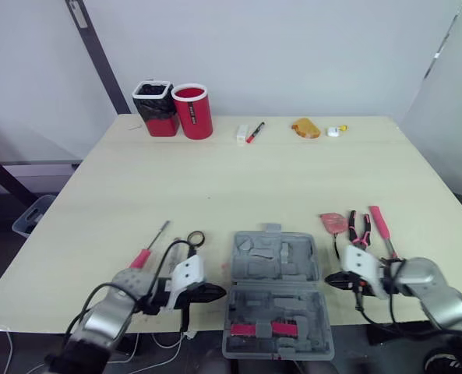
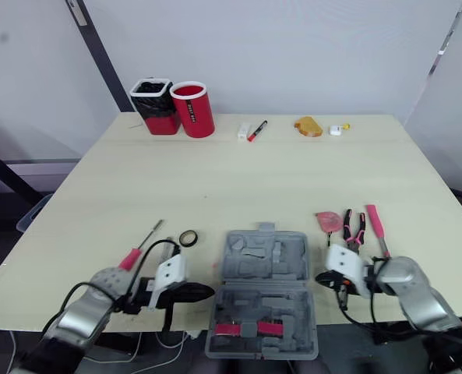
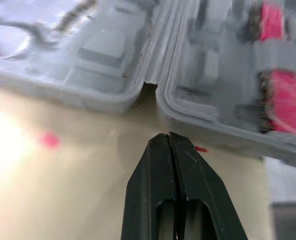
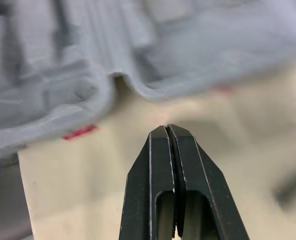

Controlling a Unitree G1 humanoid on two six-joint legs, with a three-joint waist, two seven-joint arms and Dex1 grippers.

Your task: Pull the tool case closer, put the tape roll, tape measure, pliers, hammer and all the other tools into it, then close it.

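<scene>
While the tool case (image 1: 276, 269) lies open, the left pincer (image 1: 220, 293) at 9 o'clock and the right pincer (image 1: 329, 279) at 3 o'clock are each pinched together.

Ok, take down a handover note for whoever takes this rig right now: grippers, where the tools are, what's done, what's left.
Left gripper: fingers shut, empty, beside the tool case's left side.
Right gripper: fingers shut, empty, beside the case's right side.
Tool case: open at the near edge of the table, between the grippers. A red item sits in its near half.
Left of the case: tape roll, screwdriver.
Right of it: pliers, red-handled tool, flat red piece, possibly the tape measure.
Done: case looks pulled close.
Left: load the tools, close the case.
</scene>
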